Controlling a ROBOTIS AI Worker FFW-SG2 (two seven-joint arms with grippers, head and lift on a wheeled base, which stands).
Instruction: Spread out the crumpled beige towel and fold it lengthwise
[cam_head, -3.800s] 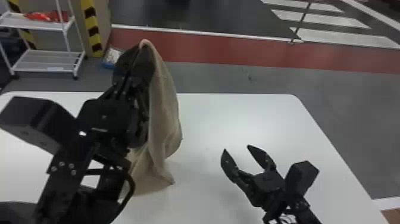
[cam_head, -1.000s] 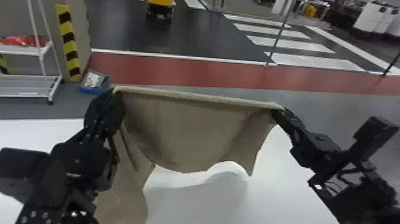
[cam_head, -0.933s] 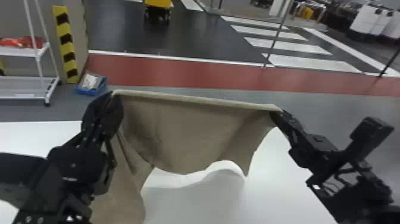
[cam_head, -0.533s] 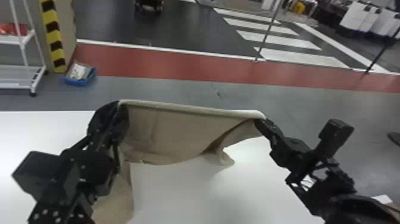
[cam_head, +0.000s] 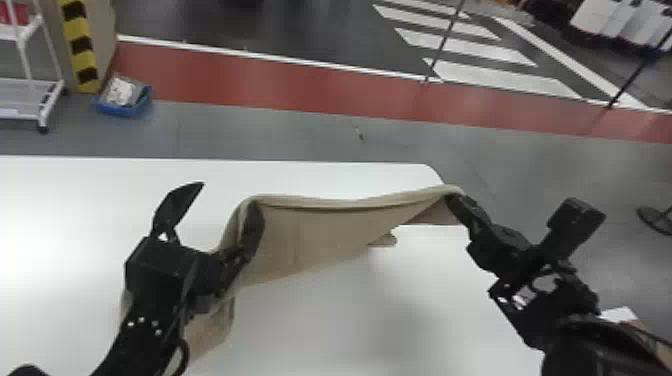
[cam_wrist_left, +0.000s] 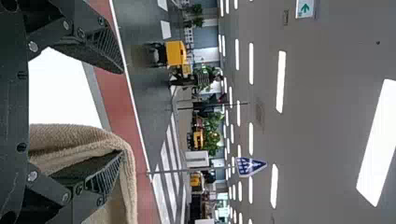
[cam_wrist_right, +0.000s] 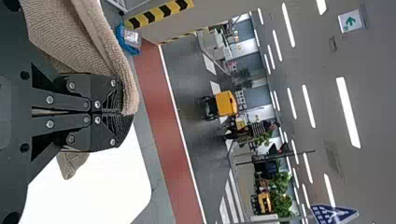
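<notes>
In the head view, my left gripper (cam_head: 228, 196) stands open above the table's left part, the beige towel (cam_head: 305, 230) draped over its right-hand finger. My right gripper (cam_head: 452, 197) pinches the towel's other upper corner near the table's far right corner. Between them the top edge sags slightly, and the cloth hangs down with a lower part behind the left arm. In the left wrist view, my left gripper (cam_wrist_left: 122, 112) has its fingers wide apart, the towel (cam_wrist_left: 70, 140) looped around one. The right wrist view shows my right gripper (cam_wrist_right: 125, 113) closed on the towel's edge (cam_wrist_right: 109, 56).
The white table (cam_head: 390, 310) extends beneath both arms, its rounded far right corner close to my right gripper. Beyond it on the floor are a blue bin (cam_head: 125, 100) and a white shelf rack (cam_head: 30, 97) at the left. A thin post (cam_head: 442, 42) stands farther back.
My left gripper has opened, one finger now away from the towel. The span of cloth has lowered toward the table. Earlier, my right gripper was empty; since then it has taken hold of the towel.
</notes>
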